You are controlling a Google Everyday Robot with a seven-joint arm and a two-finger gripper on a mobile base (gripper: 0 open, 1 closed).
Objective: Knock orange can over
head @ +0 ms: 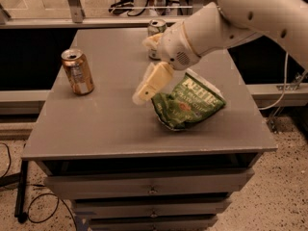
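Note:
The orange can (77, 72) stands upright on the left part of the grey table (115, 124); it has a copper-orange body, a pale label patch and a silver top. My gripper (145, 91) hangs just above the table near its middle, pointing down and to the left. It is to the right of the orange can, apart from it by about a can's height. It holds nothing that I can see.
A green chip bag (190, 104) lies on the table right of the gripper, partly under the arm. A white-and-green can (156, 29) stands at the back, partly hidden by the arm. The table's front edge is near. A railing and cables are behind.

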